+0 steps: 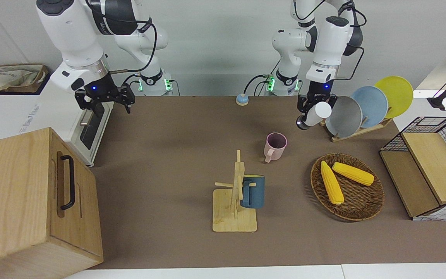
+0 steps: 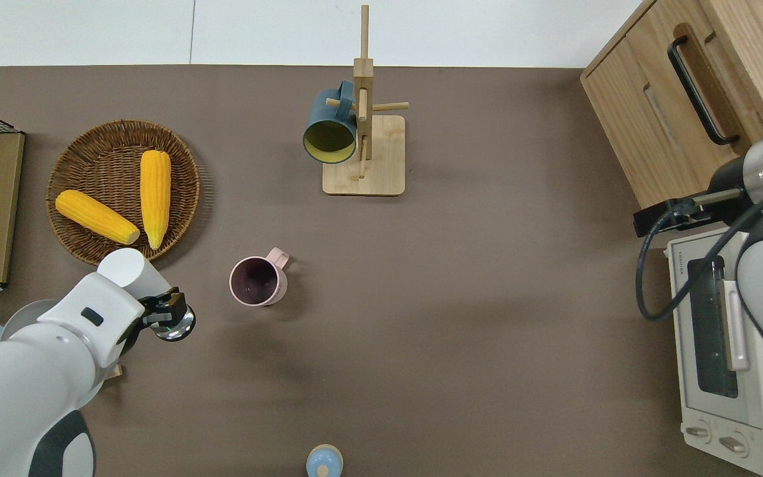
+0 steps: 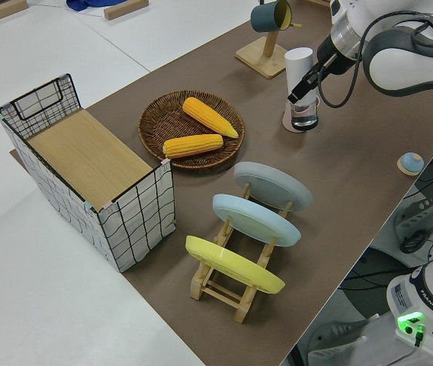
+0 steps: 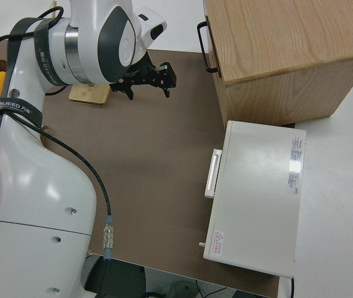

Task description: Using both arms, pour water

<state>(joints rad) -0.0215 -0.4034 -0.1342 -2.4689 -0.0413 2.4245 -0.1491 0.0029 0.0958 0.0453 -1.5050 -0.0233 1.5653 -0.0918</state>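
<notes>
My left gripper (image 1: 311, 112) is shut on a white bottle (image 2: 126, 268) with a silver end (image 2: 174, 326). It holds the bottle tilted in the air, silver end lower, over the brown mat beside the pink mug (image 1: 275, 146). In the overhead view the left gripper (image 2: 164, 309) is a short way from the pink mug (image 2: 257, 281), toward the left arm's end of the table. From the left side the white bottle (image 3: 300, 65) covers most of the mug. No water shows. My right gripper (image 1: 105, 99) is moving and open.
A wooden mug tree (image 1: 235, 201) carries a blue mug (image 1: 253, 191). A wicker basket (image 1: 356, 209) holds two corn cobs. A plate rack (image 1: 362, 130), a wire crate (image 1: 432, 166), a wooden cabinet (image 1: 25, 201), a toaster oven (image 2: 726, 371) and a small blue knob (image 1: 241, 99) stand around the edges.
</notes>
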